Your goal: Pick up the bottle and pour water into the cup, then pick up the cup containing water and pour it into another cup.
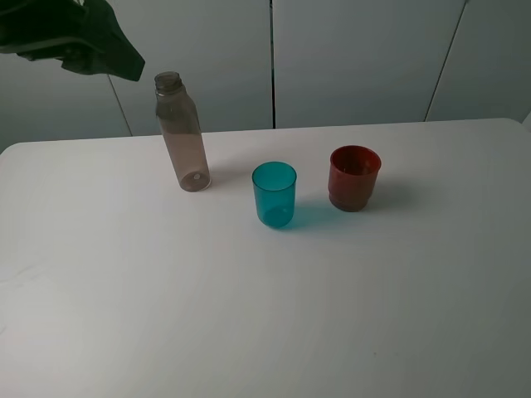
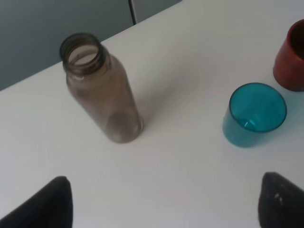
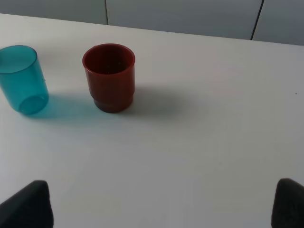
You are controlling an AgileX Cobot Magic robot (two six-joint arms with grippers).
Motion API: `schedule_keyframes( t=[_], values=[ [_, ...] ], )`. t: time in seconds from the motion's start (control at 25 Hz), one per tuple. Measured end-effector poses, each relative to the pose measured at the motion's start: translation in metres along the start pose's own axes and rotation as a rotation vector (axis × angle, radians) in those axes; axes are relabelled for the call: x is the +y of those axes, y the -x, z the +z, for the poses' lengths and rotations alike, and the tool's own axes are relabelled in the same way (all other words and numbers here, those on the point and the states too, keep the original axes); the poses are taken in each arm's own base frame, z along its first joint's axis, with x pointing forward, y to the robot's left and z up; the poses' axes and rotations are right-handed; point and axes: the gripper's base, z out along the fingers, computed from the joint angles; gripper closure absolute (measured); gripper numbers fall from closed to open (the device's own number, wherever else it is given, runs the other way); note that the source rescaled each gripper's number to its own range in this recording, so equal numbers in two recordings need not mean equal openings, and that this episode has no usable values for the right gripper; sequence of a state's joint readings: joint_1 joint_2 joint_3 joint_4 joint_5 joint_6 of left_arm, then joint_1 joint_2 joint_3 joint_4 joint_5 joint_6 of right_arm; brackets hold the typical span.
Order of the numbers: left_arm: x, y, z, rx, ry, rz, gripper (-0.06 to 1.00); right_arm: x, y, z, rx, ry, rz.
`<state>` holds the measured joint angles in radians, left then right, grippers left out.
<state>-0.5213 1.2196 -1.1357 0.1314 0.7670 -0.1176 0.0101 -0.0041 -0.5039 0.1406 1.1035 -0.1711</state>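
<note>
Three vessels stand apart on the bench (image 1: 99,315); the spread, empty left claw (image 2: 161,204), closing off-centre, could topple the tall bottle (image 1: 182,137) toward the cup (image 1: 274,195).

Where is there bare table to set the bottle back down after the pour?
The whole near half of the table, in front of the bottle, teal cup and red cup, is bare, as is the stretch right of the red cup. The two cups stand close together.
</note>
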Motion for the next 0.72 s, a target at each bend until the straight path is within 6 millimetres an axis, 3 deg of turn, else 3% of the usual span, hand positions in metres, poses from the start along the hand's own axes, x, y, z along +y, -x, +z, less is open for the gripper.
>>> schedule_keyframes(
  t=[0.4,0.72],
  values=[
    [0.039,-0.083,-0.061,-0.076,0.111,-0.227,-0.04,0.000,0.000,0.000,0.000,0.001,0.001],
    [0.041,-0.155,-0.098,-0.186,0.253,-0.370,-0.04,0.000,0.000,0.000,0.000,0.001,0.001]
  ],
)
